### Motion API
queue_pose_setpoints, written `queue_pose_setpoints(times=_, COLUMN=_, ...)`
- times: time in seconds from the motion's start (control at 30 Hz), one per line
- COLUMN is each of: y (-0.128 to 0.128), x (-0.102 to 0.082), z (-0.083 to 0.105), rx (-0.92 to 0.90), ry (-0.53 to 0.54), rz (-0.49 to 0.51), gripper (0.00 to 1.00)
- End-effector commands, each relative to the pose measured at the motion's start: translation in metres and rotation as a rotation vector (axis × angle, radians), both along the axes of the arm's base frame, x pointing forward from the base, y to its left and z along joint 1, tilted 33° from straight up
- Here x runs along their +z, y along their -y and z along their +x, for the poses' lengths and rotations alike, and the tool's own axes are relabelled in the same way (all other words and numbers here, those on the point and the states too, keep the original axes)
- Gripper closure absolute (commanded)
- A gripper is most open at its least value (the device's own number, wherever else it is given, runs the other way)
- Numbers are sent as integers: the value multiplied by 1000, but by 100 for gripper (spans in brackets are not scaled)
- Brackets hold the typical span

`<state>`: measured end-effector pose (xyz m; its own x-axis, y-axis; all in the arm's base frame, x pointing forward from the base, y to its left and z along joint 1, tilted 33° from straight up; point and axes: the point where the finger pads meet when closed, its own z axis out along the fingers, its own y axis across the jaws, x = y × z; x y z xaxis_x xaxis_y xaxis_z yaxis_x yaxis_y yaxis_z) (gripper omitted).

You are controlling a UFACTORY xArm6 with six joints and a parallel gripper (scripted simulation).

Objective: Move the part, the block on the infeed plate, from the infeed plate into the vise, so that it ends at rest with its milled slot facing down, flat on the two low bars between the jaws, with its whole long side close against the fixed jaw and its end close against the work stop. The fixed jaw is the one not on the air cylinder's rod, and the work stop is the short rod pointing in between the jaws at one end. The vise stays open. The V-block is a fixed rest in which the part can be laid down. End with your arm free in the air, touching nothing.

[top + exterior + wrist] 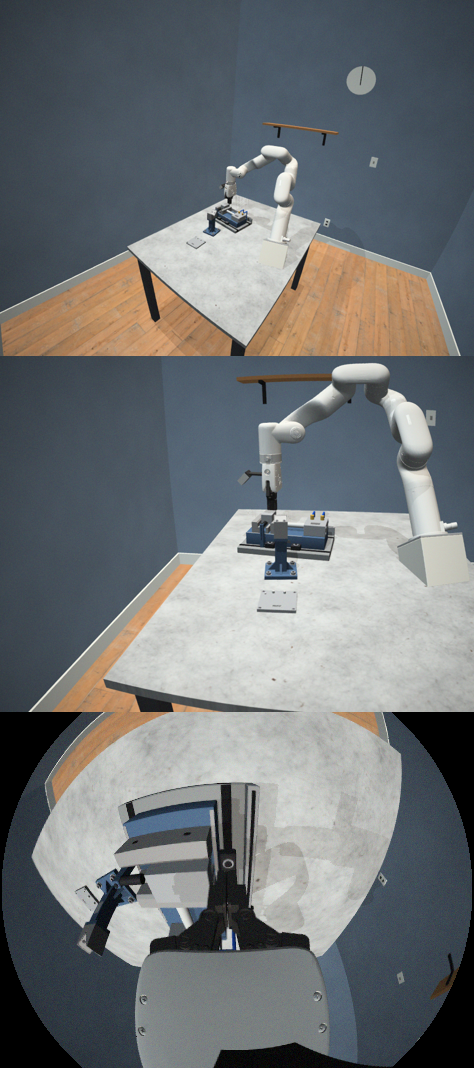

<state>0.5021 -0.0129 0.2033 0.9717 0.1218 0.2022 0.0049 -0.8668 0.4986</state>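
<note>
The infeed plate (277, 601) lies bare on the table; it also shows in the top view (195, 242). The blue vise (289, 534) stands behind it with its jaws apart. In the wrist view a grey block (176, 885) lies between the jaws, beside the jaw with holes (163, 853), its end near the work stop rod (129, 880). I cannot see its slot. My gripper (271, 505) is shut and empty. It hangs in the air above the vise's far side, touching nothing, and also shows in the wrist view (228, 869).
The V-block on its blue post (280, 536) stands between the infeed plate and the vise and hides part of the jaws in the exterior view. The air cylinder (315, 526) with yellow fittings is at the vise's right end. My arm's base (432, 559) stands at the right.
</note>
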Motion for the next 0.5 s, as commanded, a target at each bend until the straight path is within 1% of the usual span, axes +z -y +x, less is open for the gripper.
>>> queue_pose_setpoints(times=0.0, y=0, x=1, z=1, rx=1, ry=4, rz=1, gripper=100)
queue_pose_setpoints(times=0.47, y=1, x=-1, z=2, rx=1, ry=4, rz=1, gripper=100)
